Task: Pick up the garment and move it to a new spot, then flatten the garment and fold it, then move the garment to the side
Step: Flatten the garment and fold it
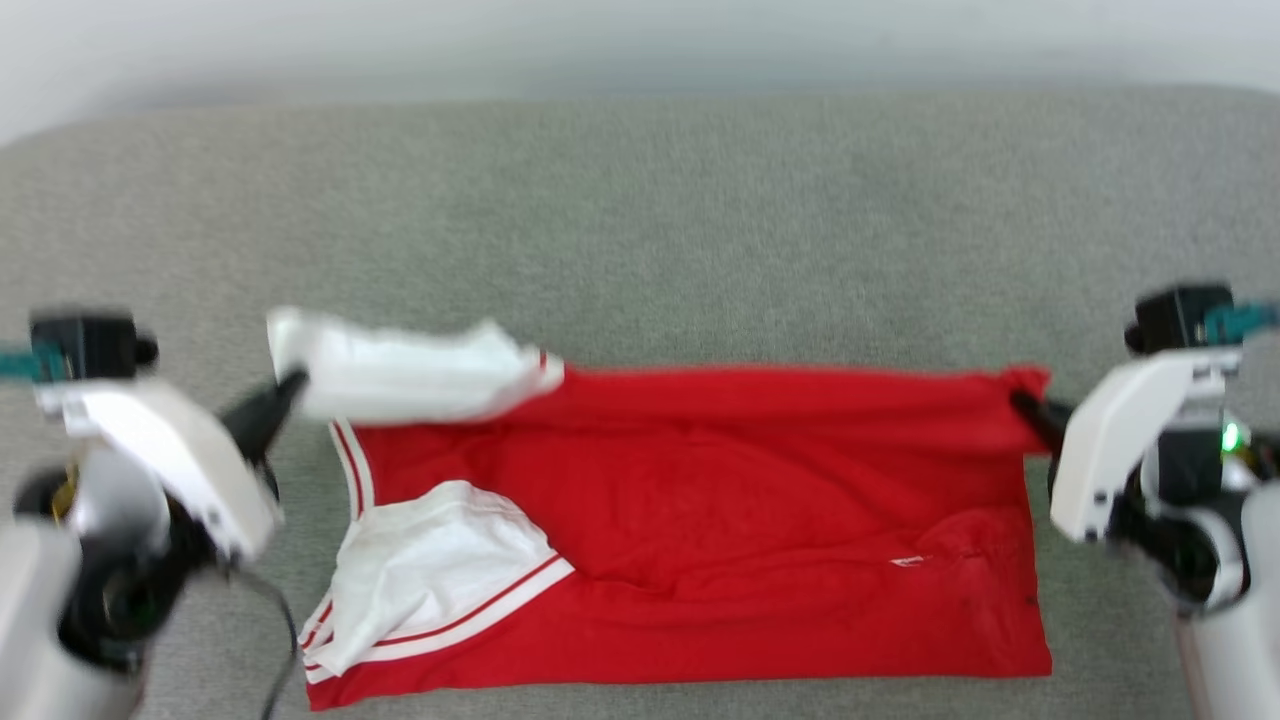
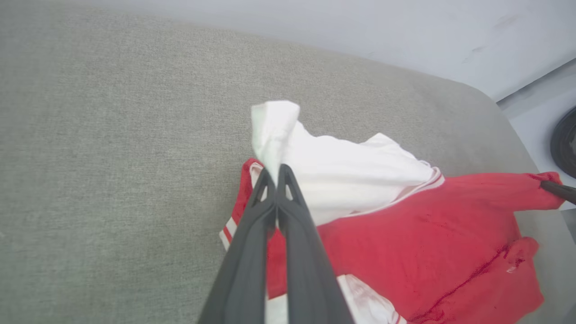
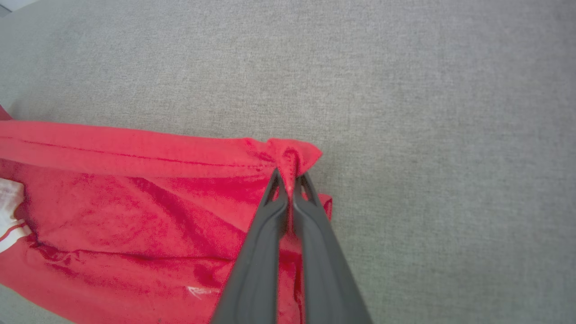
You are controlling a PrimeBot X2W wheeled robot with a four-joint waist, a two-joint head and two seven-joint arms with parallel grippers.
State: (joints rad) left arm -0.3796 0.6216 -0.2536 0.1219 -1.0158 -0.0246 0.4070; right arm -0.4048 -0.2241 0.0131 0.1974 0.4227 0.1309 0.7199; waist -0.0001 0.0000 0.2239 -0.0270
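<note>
The garment (image 1: 700, 500), a red shirt with white striped-trim sleeves, lies spread across the grey surface with its far edge lifted and stretched taut. My left gripper (image 1: 290, 385) is shut on the far white sleeve (image 2: 342, 175), pinching its cloth at the fingertips (image 2: 275, 173). My right gripper (image 1: 1020, 400) is shut on the far red hem corner (image 3: 292, 155), the fabric bunched between its tips (image 3: 290, 180). The near white sleeve (image 1: 430, 570) lies folded on the red body. In the left wrist view the right gripper's dark finger (image 2: 558, 190) shows at the far corner.
A grey fabric surface (image 1: 640, 220) runs wide beyond and beside the shirt, ending at a pale wall (image 1: 640, 40) behind. The left wrist view shows a pale floor and a dark round object (image 2: 564, 141) past the surface's right end.
</note>
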